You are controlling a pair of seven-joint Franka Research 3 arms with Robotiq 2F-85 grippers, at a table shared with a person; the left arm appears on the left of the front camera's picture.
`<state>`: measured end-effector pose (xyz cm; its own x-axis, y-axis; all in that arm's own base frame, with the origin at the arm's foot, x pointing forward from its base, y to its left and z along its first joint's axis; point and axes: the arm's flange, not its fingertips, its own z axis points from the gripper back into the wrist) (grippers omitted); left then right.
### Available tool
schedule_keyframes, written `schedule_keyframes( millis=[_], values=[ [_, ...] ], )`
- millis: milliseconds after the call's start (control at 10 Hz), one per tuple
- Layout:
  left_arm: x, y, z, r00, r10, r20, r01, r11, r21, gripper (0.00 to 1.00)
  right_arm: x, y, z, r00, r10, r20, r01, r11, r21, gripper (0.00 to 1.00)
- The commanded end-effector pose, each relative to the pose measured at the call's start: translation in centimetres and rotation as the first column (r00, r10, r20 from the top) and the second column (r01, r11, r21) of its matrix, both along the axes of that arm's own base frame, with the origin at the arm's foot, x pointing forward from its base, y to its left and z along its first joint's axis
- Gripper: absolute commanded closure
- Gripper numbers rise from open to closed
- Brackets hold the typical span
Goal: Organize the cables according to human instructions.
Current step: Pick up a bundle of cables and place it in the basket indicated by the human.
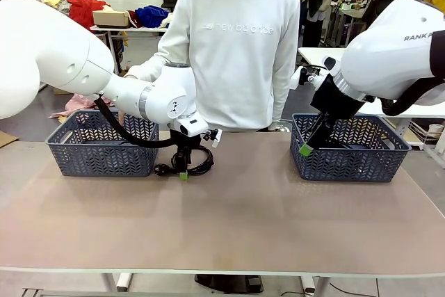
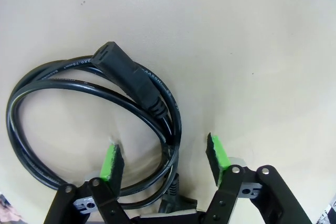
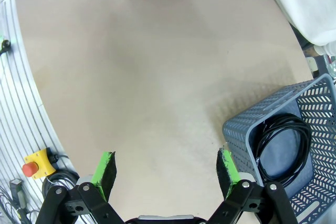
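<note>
One cable (image 1: 203,165), a black coiled cord with a plug end, lies on the table in front of the person. My left gripper (image 1: 183,172) is down over its near side. In the left wrist view the jaws of the left gripper (image 2: 164,157) stand apart astride the coil's (image 2: 131,74) strands, and the green pads (image 2: 111,161) do not touch the cord. Another coiled cable (image 3: 281,145) lies inside the right basket (image 3: 239,132). My right gripper (image 1: 306,147) hangs open and holds nothing at that basket's left rim; the same right gripper (image 3: 166,174) looks down on bare table.
A grey slotted basket (image 1: 104,158) stands at the table's far left and a matching one (image 1: 348,165) at the far right. A person in a white sweatshirt (image 1: 236,53) stands behind the table's middle. A red emergency button (image 3: 30,167) sits off the table's edge.
</note>
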<state>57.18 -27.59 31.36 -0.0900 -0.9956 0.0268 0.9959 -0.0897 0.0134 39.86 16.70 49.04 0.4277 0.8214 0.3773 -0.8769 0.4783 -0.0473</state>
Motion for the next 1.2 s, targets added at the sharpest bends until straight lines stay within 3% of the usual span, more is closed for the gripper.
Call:
schedule_keyframes(
  millis=[0,100,200,300,400,500,600,700,1100],
  values=[
    [0.3,0.0,0.2,1.0,0.001,0.004,-0.001,1.0,0.019,0.34,0.0,0.0,0.0,1.0,-0.002,0.003,0.002,1.0,-0.003,0.0],
    [0.2,0.0,0.2,1.0,0.0,0.005,0.0,1.0,0.017,0.47,0.0,0.0,0.0,1.0,-0.002,0.003,0.002,1.0,-0.003,0.0],
    [0.2,0.0,0.3,1.0,-0.003,0.005,0.003,1.0,0.013,0.51,0.0,0.0,0.0,1.0,-0.002,0.003,0.002,1.0,-0.003,0.0],
    [0.1,0.0,0.3,1.0,-0.006,0.003,0.005,1.0,0.012,0.64,0.0,0.0,0.0,1.0,-0.002,0.003,0.002,1.0,-0.003,0.0],
    [0.1,0.0,0.3,1.0,-0.006,0.001,0.006,1.0,0.008,0.67,0.0,0.0,0.0,1.0,-0.002,0.003,0.002,1.0,-0.003,0.0],
    [0.0,-0.1,0.4,1.0,-0.009,-0.004,0.009,1.0,0.008,0.81,0.0,0.0,0.0,1.0,-0.002,0.003,0.002,1.0,-0.003,0.0],
    [-0.1,-0.1,0.7,1.0,-0.012,-0.008,0.012,1.0,0.009,0.84,0.0,0.0,0.0,1.0,-0.002,0.003,0.002,1.0,-0.003,0.0],
    [-0.4,-0.2,1.3,1.0,-0.018,-0.01,0.019,1.0,0.008,0.98,0.0,0.0,0.0,1.0,-0.002,0.003,0.002,1.0,-0.003,0.0],
    [-1.7,-0.8,5.3,0.998,-0.06,0.013,0.06,0.998,-0.002,1.0,0.0,0.0,0.0,1.0,-0.002,0.003,0.002,1.0,-0.003,0.0]
  ],
)
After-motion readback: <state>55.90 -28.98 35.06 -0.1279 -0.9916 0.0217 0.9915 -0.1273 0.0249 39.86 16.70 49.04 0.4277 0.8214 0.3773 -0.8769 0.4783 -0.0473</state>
